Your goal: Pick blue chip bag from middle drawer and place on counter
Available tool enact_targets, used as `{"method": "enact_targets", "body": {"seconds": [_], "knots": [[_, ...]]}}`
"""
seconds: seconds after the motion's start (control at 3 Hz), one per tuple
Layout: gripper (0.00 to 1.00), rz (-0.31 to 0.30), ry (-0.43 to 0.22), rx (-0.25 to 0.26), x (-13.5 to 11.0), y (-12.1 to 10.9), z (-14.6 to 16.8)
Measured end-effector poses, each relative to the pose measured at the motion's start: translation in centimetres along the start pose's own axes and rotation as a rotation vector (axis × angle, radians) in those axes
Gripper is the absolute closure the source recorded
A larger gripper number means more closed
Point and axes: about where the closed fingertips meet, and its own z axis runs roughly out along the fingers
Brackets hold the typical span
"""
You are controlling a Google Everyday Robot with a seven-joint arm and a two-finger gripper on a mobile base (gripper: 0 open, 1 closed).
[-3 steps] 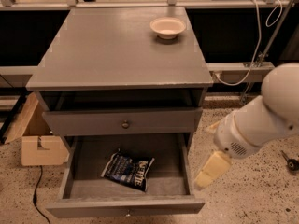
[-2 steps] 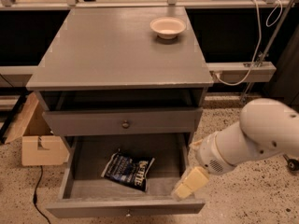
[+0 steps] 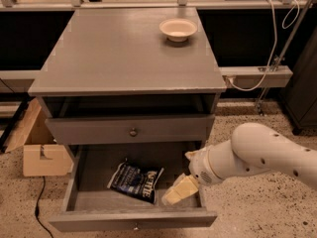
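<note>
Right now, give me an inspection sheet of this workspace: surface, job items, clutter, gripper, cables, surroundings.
Surface: the counter is a flat grey top with worn pale edges.
Job's things: the blue chip bag lies flat in the middle drawer, which is pulled open; the bag is not yet on the counter.
Clutter: a white bowl sits at the counter's back right.
Gripper: the gripper is low in the drawer's right side, just right of the bag, not holding it.
Cables: a white cable hangs down to a grey box at right; a black cable lies on the floor at left.
Surroundings: upper drawer closed; cardboard box left of the cabinet; speckled floor.
</note>
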Motion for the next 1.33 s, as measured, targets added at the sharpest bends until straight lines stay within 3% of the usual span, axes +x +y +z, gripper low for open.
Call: {"method": "enact_targets", "body": {"seconds": [0.33,0.67,1.0,1.33], "knots": [[0.00,-0.001,0.001,0.001,0.0,0.0,-0.1],[0.00,-0.016,0.013,0.002,0.4,-0.6,1.9],[0.00,-0.037,0.054,0.033,2.0,-2.5,6.8],[0.00,-0.071,0.038,0.097,2.5,-5.8,11.8]]}}
